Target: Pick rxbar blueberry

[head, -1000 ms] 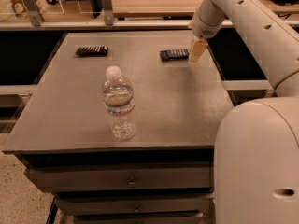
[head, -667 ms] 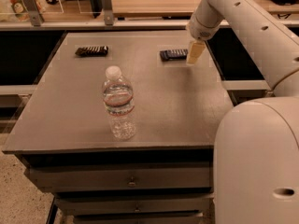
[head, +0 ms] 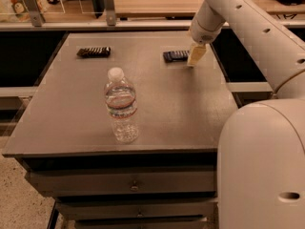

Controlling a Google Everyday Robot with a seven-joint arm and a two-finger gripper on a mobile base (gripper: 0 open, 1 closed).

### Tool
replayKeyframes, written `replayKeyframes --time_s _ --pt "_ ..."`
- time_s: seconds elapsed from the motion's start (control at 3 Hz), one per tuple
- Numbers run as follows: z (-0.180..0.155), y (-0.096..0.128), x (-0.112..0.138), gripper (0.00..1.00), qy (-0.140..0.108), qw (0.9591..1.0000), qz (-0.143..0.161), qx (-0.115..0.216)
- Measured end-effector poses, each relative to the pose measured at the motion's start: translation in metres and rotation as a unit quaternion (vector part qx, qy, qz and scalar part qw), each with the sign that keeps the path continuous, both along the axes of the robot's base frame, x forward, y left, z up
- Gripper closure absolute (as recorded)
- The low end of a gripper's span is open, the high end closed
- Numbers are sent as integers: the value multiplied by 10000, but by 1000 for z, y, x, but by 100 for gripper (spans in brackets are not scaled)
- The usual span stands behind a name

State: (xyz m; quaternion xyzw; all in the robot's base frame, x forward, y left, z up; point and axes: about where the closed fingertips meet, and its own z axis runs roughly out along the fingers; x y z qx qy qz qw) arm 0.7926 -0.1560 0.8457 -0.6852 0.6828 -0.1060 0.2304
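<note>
From my seat I see the gripper [head: 196, 55] low over the far right part of the grey table [head: 181, 113], hanging from the white arm [head: 248, 23] that reaches in from the upper right of my view. It sits just beside the right-hand end of the blueberry bar [head: 175, 56], a small flat dark navy packet lying flat on the tabletop. From this angle I cannot tell whether the gripper touches the bar, and I cannot tell how wide the gripper stands; only its pale tip shows, slanting down toward the surface. The bar itself rests on the table, not lifted. Well apart from it, toward the far left of the table, lies a second bar [head: 94, 52] in a dark brown wrapper, also flat. Nearer to me, close to the front edge of the table, a clear plastic water bottle [head: 122, 104] with a white cap stands upright, well apart from both bars. Under the tabletop I see drawer fronts [head: 128, 182], and the robot's rounded white body [head: 264, 166] fills the lower right corner of the view.
</note>
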Motion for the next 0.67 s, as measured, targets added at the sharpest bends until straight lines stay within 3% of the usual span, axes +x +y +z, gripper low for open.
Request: replayKeyframes --time_s 0.67 --pt "-2 3 8 30 -54 10000 -19 4"
